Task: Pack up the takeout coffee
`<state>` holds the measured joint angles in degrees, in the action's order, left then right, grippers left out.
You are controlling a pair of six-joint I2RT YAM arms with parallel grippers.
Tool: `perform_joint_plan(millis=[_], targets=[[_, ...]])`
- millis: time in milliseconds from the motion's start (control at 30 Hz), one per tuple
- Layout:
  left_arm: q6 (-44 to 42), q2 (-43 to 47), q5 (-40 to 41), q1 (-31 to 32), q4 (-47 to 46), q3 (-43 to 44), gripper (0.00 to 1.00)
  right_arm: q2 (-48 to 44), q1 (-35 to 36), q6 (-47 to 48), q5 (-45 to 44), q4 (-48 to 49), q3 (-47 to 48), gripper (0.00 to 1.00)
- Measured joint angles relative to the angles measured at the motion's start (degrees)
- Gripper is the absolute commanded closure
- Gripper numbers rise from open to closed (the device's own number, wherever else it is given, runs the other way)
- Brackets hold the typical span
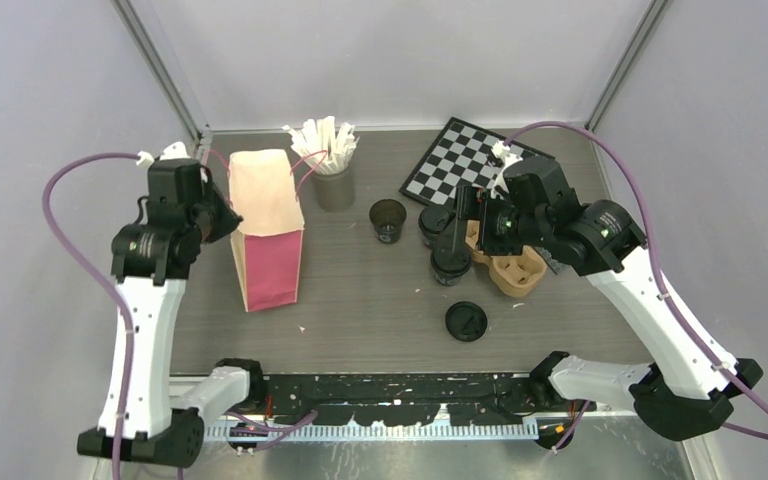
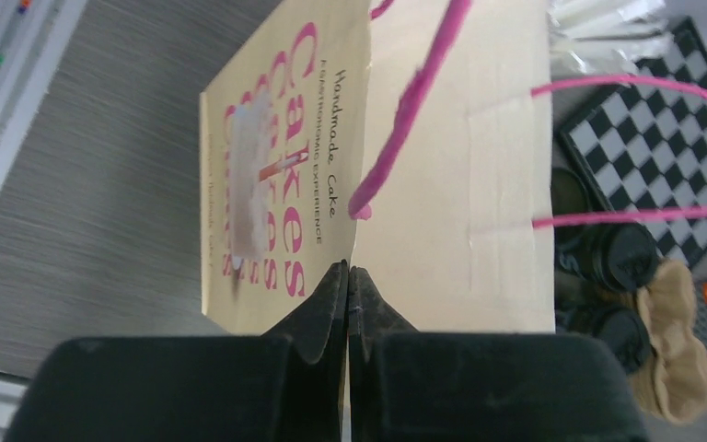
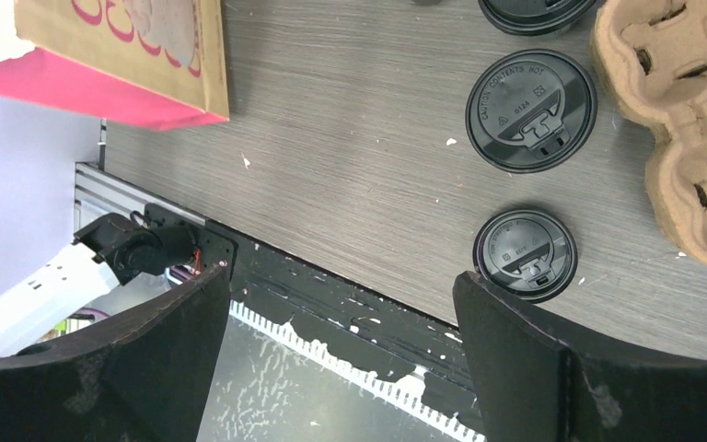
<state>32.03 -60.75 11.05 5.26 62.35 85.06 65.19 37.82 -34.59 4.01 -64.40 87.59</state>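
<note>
The left gripper (image 2: 348, 276) has its fingers pinched shut on the paper bag (image 2: 451, 175) top edge, moving it, I think. The right gripper (image 3: 338, 281) has its fingers wide apart, empty, over the black cups (image 1: 451, 262) (middle-right in the top view, beside the brown carrier (image 1: 515, 272)). Next it should drop around one cup.

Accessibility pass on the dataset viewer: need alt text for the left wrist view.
Left gripper shut on the edge of a tan paper bag with pink cord handles and pink "Cakes" lettering, seen close up. Right of the bag on the grey table: black lidded cups, a brown pulp carrier and a checkerboard.
</note>
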Motion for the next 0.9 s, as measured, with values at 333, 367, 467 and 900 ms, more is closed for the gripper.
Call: perform_joint_plan(millis=[333,367,467,900], targets=[[9.2,14.1,-15.2,0.0,5.7,-5.3,1.0,1.8,0.0,2.1,0.0,-0.2,2.2,0.05],[9.9,15.0,-16.0,0.0,6.1,-5.9,1.0,1.8,0.0,2.3,0.0,-0.3,2.2,0.05],[12.4,17.9,-18.2,0.0,7.5,-7.9,1.0,2.2,0.0,3.5,-0.2,-0.7,2.4,0.05],[16.6,18.9,-26.4,0.0,6.1,-12.6,1.0,5.4,0.0,5.3,-1.4,-1.1,4.8,0.05]])
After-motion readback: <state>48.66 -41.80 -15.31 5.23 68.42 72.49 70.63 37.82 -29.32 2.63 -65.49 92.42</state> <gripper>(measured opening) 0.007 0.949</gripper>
